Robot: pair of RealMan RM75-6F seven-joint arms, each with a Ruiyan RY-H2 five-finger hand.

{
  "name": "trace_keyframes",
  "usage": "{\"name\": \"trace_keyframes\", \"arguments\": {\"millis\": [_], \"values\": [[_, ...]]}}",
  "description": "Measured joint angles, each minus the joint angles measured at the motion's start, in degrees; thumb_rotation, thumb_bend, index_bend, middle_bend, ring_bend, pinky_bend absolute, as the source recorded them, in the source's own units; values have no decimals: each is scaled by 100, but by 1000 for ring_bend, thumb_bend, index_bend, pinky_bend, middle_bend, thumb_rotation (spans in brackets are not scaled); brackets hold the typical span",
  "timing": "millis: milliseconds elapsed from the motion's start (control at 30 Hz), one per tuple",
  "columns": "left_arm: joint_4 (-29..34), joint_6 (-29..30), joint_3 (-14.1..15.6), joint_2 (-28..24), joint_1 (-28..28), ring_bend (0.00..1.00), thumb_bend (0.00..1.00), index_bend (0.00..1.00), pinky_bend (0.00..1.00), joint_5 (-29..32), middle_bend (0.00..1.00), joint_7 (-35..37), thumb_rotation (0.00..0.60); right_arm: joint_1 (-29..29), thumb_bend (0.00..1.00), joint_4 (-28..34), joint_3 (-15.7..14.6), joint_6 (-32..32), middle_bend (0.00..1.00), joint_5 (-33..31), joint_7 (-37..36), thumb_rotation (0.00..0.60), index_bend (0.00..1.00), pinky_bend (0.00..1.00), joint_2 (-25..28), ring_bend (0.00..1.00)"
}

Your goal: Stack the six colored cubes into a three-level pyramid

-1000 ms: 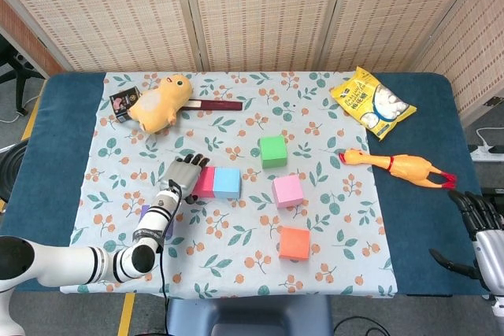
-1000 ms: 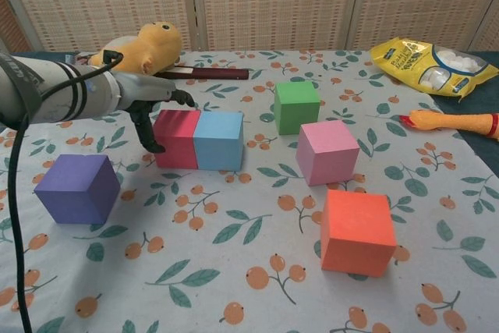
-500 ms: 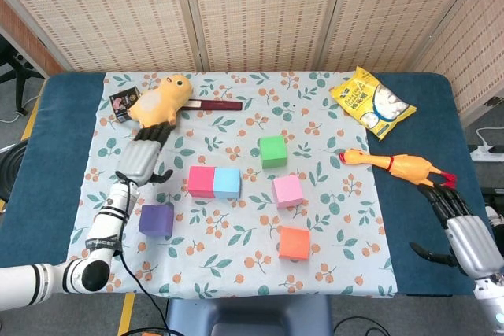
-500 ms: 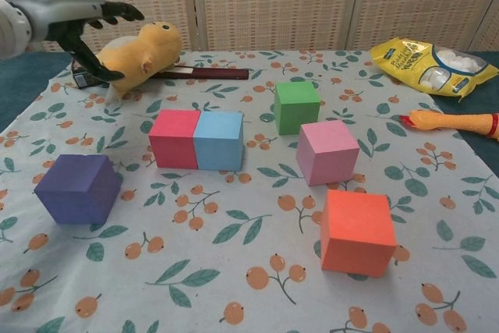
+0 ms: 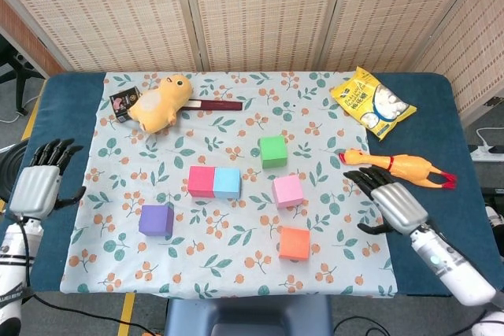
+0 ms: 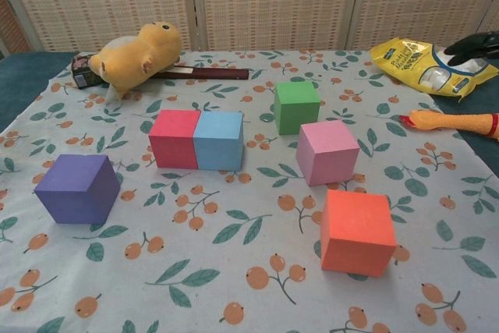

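The left robot hand (image 5: 35, 186) hangs over the blue tabletop (image 5: 59, 116), outside the left edge of the flowered cloth (image 5: 236, 273), with its fingers spread and nothing in them. The right robot hand (image 5: 390, 202) is over the right edge of the cloth, fingers also apart and empty; in the chest view only its dark fingertips (image 6: 472, 43) show at the right border.

Between the two hands lie all six cubes, flat on the cloth, none stacked. The purple cube (image 5: 156, 220) is the nearest one to the left robot hand, with free cloth around it. The red cube (image 5: 201, 181) and the blue cube (image 5: 227, 182) touch side by side. The pink cube (image 5: 288, 190) and the orange cube (image 5: 294, 243) are near the right robot hand, apart from each other. The green cube (image 5: 272, 150) stands further back.

Behind the right robot hand lie a rubber chicken (image 5: 398, 165) and a snack bag (image 5: 372, 103). A plush toy (image 5: 157, 102) lies at the far left of the cloth.
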State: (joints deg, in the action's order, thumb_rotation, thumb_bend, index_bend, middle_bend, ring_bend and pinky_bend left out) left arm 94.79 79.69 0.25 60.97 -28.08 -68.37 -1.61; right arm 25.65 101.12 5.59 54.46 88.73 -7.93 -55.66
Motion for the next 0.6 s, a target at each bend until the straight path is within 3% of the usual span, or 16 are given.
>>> {"name": "trace_keyframes", "arguments": {"millis": [333, 600], "values": [[-444, 731, 403, -153, 989, 32, 284, 189, 69, -1022, 92, 779, 600, 837, 64, -172, 236, -818, 66, -629, 1240, 600, 0, 54, -567, 0], [-560, 1041, 550, -184, 1560, 32, 282, 190, 70, -1392, 89, 1208, 600, 1407, 64, -584, 260, -1327, 67, -1234, 2001, 600, 0, 54, -1248, 0]]}}
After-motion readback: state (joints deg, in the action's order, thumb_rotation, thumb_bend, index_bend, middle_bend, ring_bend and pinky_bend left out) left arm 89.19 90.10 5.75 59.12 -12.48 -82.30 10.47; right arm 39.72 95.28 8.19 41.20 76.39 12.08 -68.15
